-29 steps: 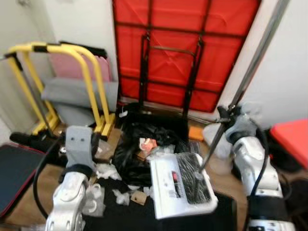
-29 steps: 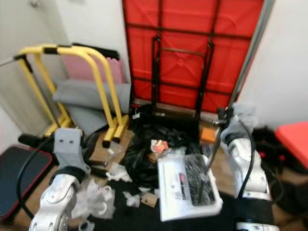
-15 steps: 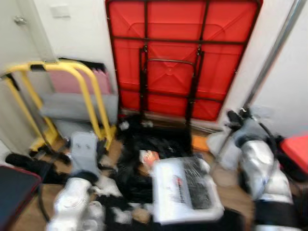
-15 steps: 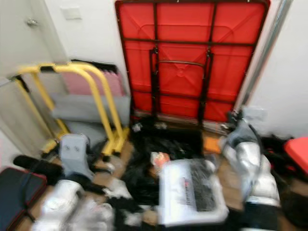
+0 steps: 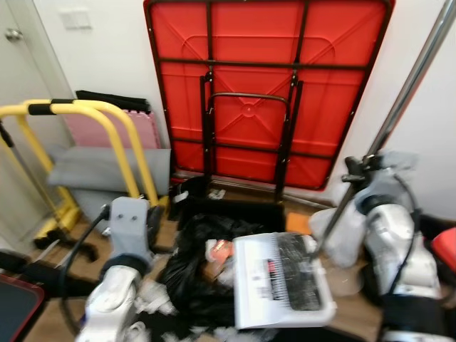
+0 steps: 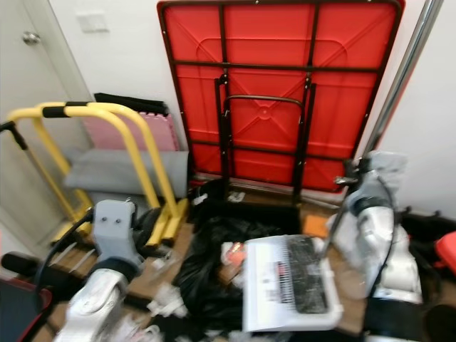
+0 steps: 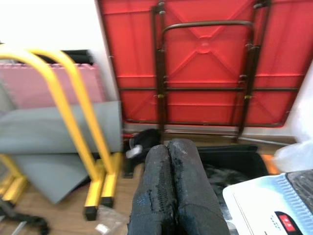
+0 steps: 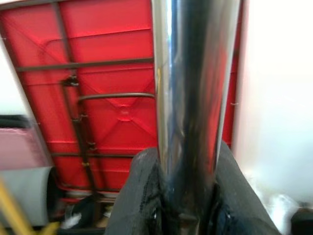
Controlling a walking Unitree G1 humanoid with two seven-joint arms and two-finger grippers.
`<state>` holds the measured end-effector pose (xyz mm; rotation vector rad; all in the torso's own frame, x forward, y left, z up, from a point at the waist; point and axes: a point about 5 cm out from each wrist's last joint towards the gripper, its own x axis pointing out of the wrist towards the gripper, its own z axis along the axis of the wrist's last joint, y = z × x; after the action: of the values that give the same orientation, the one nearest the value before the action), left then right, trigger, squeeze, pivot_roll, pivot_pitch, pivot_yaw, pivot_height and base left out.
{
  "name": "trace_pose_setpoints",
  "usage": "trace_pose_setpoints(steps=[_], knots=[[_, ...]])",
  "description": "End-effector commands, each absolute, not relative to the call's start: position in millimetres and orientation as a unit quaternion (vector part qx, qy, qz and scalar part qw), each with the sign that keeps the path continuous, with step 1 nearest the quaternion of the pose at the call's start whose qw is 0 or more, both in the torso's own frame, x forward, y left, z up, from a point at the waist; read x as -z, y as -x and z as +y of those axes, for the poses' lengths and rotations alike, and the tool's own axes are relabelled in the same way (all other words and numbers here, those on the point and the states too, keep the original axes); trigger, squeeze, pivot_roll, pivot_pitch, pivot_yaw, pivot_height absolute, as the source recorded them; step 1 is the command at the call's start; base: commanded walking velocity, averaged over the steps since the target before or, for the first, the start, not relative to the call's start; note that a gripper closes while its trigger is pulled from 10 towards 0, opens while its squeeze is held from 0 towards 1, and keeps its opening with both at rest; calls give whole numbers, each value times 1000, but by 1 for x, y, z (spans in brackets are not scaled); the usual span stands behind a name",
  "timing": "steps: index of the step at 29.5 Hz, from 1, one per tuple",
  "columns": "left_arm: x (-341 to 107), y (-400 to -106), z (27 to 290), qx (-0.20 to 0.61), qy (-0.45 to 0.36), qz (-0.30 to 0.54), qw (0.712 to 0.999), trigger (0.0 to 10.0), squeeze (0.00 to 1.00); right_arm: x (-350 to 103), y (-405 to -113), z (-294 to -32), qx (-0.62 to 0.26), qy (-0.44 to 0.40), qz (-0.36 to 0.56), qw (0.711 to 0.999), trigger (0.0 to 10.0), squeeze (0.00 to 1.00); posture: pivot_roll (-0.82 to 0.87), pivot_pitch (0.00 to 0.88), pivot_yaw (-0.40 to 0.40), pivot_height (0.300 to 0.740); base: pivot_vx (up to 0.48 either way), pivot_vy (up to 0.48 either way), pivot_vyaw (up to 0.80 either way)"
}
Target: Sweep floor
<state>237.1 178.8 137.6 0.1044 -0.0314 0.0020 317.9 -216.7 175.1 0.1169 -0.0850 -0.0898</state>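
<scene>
— Two hands, so start with the working one: what has the right hand [image 8: 188,196] got?

— Its black fingers [image 8: 139,196] are clamped on either side of a shiny metal pole [image 5: 399,107], which I take to be the broom handle. The pole slants down from the upper right toward the white dustpan-like tray [image 5: 281,281] hanging off the floor, and its lower end seems to meet the dark bristles [image 5: 298,271] lying across that tray, though the joint is too blurred to be sure.

— And the left hand [image 7: 168,191]?

— Pressed together with nothing between its fingers, held high over the clutter and pointing at the red folded table [image 5: 267,85] leaning on the wall.

— Where is the mess?

— Just left of the tray: a crumpled black bag [image 5: 196,274] and white paper scraps [image 5: 153,303] on the wooden floor [image 5: 50,320], beside the yellow frame [image 5: 92,142].

— How should the sweep go?

— I'd keep the grip firm and low on the pole, so the head doesn't twist. Draw short strokes, and steer wide of the bag, which could snag the bristles.
</scene>
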Motion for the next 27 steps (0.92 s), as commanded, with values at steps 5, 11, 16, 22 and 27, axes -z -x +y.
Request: trace_pose_setpoints(steps=[5, 11, 16, 22, 27], knots=[[-138, -233, 173, 1, -48, -12, 999, 10000, 0, -200, -333, -220, 45, -55, -94, 993, 10000, 0, -86, 48, -49, 740, 283, 0, 0], [-139, -224, 165, 9, -32, -3, 999, 10000, 0, -215, -356, -216, 46, -52, -114, 991, 10000, 0, -66, 98, -55, 740, 40, 0, 0], [-139, -216, 157, 33, -15, 6, 999, 10000, 0, -228, -373, -207, 35, -36, -131, 990, 10000, 0, -58, 131, -60, 740, 0, 0, 0], [-144, -207, 142, 69, -3, 6, 998, 10000, 0, -237, -386, -197, 23, -23, -137, 990, 10000, 0, -40, 175, -79, 740, 0, 0, 0], [-152, -194, 133, 82, 9, 9, 997, 10000, 0, -256, -399, -190, 24, 5, -155, 988, 10000, 0, -35, 232, -87, 740, 0, 0, 0]])
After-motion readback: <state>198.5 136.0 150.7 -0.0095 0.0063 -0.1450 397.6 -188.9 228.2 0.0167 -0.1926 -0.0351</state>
